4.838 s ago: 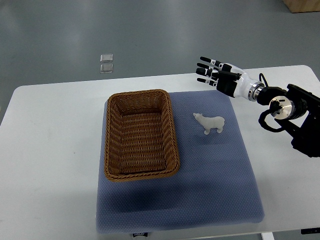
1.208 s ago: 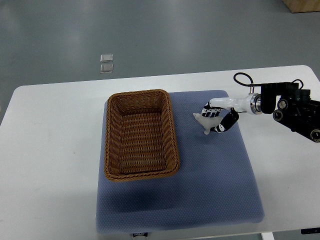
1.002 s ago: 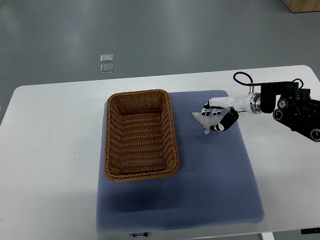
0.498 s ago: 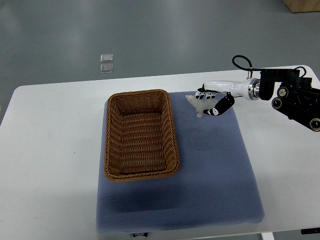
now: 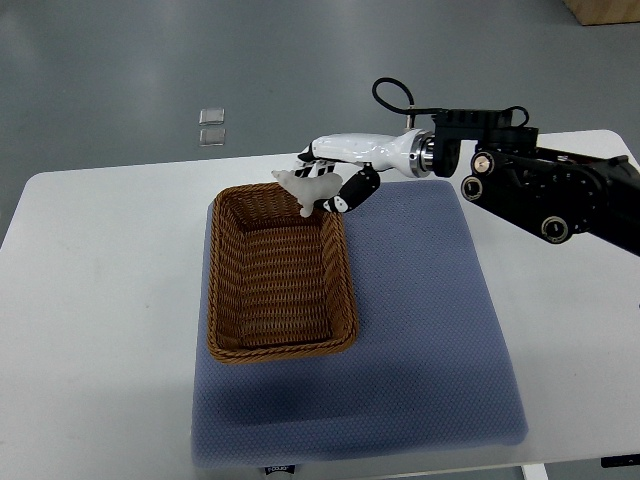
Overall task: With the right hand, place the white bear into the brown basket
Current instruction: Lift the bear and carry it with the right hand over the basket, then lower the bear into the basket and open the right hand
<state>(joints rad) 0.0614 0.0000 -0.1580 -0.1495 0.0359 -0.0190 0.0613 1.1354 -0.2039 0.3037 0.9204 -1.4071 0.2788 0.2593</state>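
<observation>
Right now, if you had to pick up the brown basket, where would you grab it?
Probably the rim of the brown basket, on a long side. It stands upright with its opening facing up, so fingers could come down from above and hook over the woven edge. The left long side looks freest; the right hand, holding the white bear, hangs over the far right corner. No handles are visible.

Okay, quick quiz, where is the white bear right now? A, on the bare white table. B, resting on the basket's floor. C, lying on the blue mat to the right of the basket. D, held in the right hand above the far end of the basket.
D: the right hand grips the white bear above the brown basket's far rim.
</observation>
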